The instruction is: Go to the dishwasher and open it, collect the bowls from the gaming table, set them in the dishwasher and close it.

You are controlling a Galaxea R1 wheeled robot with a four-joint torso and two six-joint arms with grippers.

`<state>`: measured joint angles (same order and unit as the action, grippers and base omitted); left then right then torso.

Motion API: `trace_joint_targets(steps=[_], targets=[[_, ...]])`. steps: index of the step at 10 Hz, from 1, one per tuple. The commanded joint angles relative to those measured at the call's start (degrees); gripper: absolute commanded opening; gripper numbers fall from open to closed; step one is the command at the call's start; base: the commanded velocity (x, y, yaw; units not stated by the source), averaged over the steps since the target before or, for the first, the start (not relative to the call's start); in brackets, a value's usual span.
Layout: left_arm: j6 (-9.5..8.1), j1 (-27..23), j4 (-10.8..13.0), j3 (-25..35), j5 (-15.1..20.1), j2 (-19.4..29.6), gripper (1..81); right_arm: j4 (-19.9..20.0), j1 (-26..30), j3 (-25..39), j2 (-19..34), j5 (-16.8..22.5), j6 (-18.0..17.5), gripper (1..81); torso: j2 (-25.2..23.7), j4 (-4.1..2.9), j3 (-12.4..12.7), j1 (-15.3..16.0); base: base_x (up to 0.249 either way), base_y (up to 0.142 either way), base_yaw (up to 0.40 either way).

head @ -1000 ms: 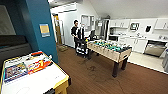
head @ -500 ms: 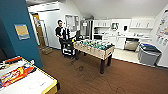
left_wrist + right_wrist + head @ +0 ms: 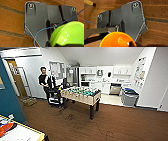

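A lime-green bowl (image 3: 70, 35) hangs well above the brown floor in the left wrist view, with my left gripper (image 3: 62, 45) shut on its rim. An orange bowl (image 3: 117, 40) sits the same way in the right wrist view, held by my right gripper (image 3: 130, 43). The gaming table (image 3: 81, 95) stands mid-room in the head view, a few metres ahead. Behind it, in the white kitchen row, is the steel-fronted dishwasher (image 3: 115, 89); I cannot tell whether its door is open.
A person (image 3: 45, 82) stands by a dark cart (image 3: 55, 97) left of the gaming table. Grey bins (image 3: 129, 97) sit at the right wall. A teal wall (image 3: 8, 102) and a table corner with colourful items (image 3: 17, 132) are near left. A cable (image 3: 82, 124) trails on the floor.
The whole head picture has shifted left, so the camera has turned right. The teal wall takes up less of the view, and the gaming table sits nearer the middle.
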<state>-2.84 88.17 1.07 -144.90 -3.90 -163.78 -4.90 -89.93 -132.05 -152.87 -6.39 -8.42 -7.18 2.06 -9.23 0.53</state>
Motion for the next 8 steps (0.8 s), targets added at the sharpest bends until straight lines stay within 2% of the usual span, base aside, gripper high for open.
trace_joint_targets(steps=[1, 5, 8], targets=[[0.12, -2.00, 0.25, -0.56, 3.02, 0.29, 1.0, -0.28, 2.33, 0.39, 1.32, 2.70, -0.10, 1.0, 0.00, 0.00, 0.00, 0.00, 0.000, 0.000, -0.400], [0.12, -1.99, 0.07, -0.56, 3.11, 0.12, 1.0, -0.55, 2.34, 0.14, 1.14, 2.70, 0.07, 1.0, 0.00, 0.00, 0.00, 0.00, 0.000, 0.000, -0.367], [0.12, -1.99, -0.11, -0.56, 3.11, 0.29, 1.0, -0.55, 2.60, -0.22, 0.87, 2.78, 0.16, 1.0, 0.00, 0.00, 0.00, 0.00, 0.000, 0.000, -0.155]])
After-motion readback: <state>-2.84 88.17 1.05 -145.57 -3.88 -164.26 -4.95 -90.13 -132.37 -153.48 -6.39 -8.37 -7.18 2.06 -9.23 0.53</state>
